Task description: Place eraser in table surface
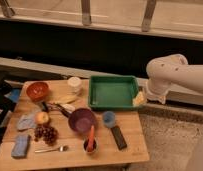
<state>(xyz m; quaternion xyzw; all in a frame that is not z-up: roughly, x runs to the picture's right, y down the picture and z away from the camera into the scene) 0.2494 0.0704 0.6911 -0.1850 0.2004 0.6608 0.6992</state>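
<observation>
Table surface (107, 152), tan planks, near-left corner cut off. White arm (180, 75) enters at 3 o'clock. The gripper (151, 95) at its lower end sits beside the green tray (113, 104), mostly hidden, so I cannot tell its grip state. Eraser (118, 136) lies flat on the table at 5 o'clock, just beside the blue cup (109, 118).

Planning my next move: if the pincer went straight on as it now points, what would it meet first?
The pincer, at the white arm's tip, points down-left at the green rectangular tray's right rim. Probably that rim first; depth is unclear, so possibly the tan wooden tabletop beside it.
</observation>
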